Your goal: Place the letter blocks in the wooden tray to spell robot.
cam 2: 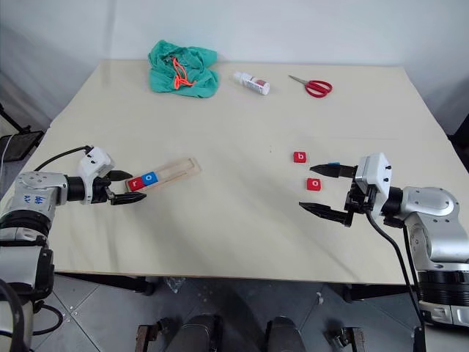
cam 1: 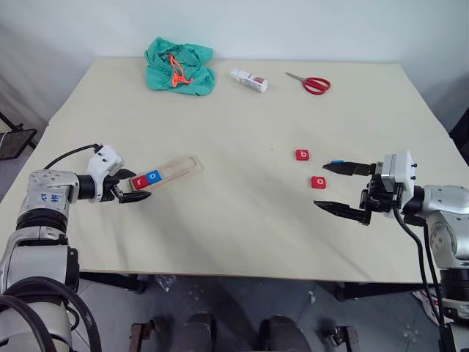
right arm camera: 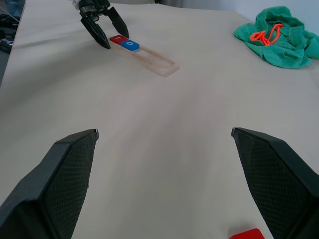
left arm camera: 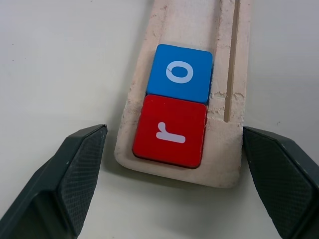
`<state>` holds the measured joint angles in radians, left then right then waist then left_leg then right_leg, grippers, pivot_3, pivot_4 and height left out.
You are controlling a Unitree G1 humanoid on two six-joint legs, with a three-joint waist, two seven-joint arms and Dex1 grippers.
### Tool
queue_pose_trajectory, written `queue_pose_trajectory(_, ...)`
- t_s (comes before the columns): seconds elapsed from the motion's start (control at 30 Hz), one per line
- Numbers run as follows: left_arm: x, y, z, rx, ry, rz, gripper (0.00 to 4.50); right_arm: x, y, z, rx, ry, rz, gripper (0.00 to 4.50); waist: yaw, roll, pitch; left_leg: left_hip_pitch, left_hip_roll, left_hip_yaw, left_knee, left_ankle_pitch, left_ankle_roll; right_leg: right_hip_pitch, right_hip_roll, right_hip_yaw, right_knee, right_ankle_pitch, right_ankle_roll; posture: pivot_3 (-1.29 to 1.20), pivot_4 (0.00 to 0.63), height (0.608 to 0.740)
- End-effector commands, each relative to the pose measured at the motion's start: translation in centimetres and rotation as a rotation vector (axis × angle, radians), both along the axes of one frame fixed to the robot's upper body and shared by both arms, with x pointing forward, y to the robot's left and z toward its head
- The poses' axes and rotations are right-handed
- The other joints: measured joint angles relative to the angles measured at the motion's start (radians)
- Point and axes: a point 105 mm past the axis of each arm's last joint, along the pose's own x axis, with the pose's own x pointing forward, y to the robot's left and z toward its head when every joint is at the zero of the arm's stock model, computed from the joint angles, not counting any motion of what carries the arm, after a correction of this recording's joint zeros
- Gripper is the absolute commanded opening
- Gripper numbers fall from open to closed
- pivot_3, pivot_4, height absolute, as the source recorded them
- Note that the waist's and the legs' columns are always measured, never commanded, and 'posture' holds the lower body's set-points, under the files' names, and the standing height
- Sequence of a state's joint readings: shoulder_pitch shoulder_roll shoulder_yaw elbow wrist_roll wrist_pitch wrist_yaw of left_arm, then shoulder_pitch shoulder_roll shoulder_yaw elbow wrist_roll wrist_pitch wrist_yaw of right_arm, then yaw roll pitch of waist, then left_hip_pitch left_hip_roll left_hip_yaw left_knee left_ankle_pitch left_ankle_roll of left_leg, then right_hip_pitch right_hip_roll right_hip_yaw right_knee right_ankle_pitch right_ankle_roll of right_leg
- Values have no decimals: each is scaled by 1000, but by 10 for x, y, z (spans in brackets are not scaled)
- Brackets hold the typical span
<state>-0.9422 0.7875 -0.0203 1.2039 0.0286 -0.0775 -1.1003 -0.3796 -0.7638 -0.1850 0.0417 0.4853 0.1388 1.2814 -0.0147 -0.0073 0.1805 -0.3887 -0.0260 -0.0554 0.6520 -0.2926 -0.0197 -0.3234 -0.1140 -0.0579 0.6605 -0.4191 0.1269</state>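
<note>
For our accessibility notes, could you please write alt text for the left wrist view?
A red block marked r and a blue block marked o sit side by side, touching, at the near end of a pale wooden tray on a light table. The open left gripper has its two black fingers either side of the tray's end, not touching it.
</note>
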Motion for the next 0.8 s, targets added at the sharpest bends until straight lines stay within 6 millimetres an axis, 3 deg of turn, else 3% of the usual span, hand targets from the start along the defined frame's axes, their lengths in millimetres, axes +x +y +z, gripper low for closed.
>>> queue_pose_trajectory(0.03,-5,2,-20,33,85,20,4500,-3,-4,15,-4,-45,-4,4487,4,0,0,0,0,0,0,0,0,0,0,0,0,0,0,0,150,740)
queue_pose_trajectory(0.07,-5,2,-21,28,91,26,4103,-3,-4,15,-7,-45,-4,4500,5,0,0,0,0,0,0,0,0,0,0,0,0,0,0,0,150,740)
queue_pose_trajectory(0.17,-6,3,-23,39,91,21,3527,-3,-5,17,-11,-46,-5,4500,9,0,0,0,0,0,0,0,0,0,0,0,0,0,0,0,150,740)
queue_pose_trajectory(0.43,-10,-2,-18,22,92,-48,3527,-2,-7,17,-18,-48,-12,4500,10,0,0,0,0,0,0,0,0,0,0,0,0,0,0,0,150,740)
queue_pose_trajectory(0.7,-16,-35,6,-34,26,-324,3527,-4,-8,19,-13,-55,-4,4500,12,0,0,-1,-1,1,-1,0,0,0,0,-1,-1,0,0,0,150,740)
queue_pose_trajectory(0.8,-16,-57,12,-34,-3,-434,3527,-14,-9,17,-40,-35,43,4500,13,0,0,-2,-1,1,0,0,0,0,0,-3,-2,0,0,0,150,740)
